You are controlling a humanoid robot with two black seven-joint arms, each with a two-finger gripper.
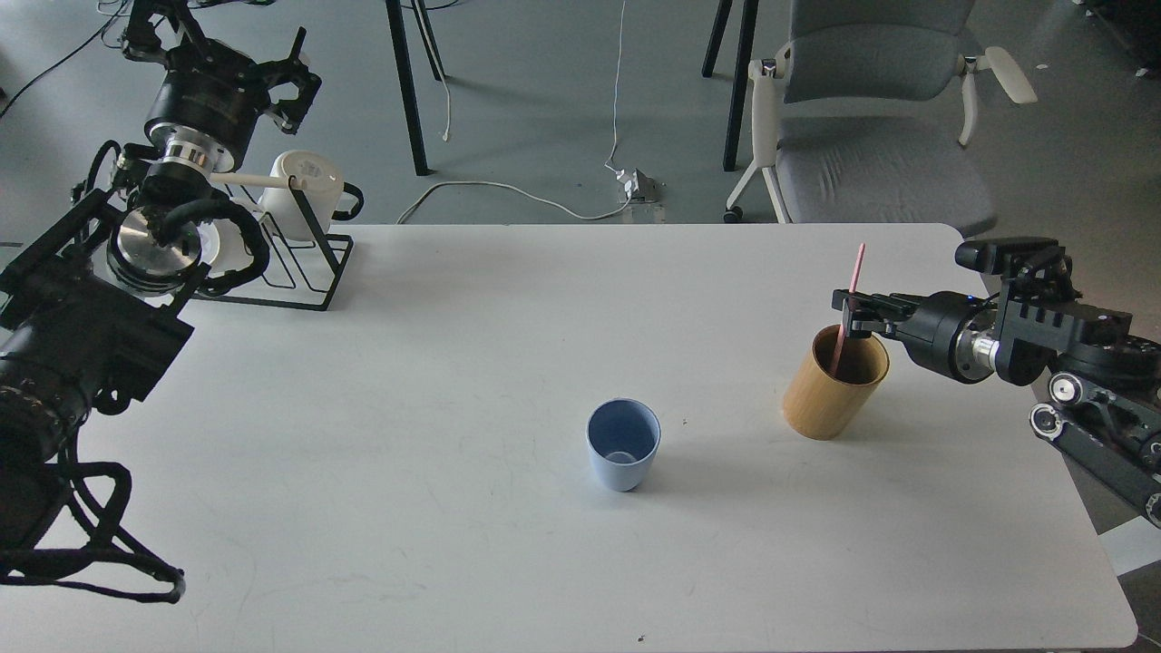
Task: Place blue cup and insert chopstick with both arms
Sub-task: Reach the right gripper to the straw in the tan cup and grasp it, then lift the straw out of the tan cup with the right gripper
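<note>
The blue cup (623, 444) stands upright and empty near the middle of the white table (435, 381). The pink chopstick (855, 272) stands leaning in the tan bamboo holder (833, 388) to the cup's right. My right gripper (851, 313) reaches in from the right just above the holder's rim, with its fingers closed around the chopstick. My left gripper (307, 63) is raised high at the far left, off the table, well away from the cup. It is open and empty.
A black wire rack (299, 268) with a white mug (304, 186) sits at the table's back left corner, beside my left arm. A grey chair (875, 136) stands behind the table at the right. Cables lie on the floor beyond.
</note>
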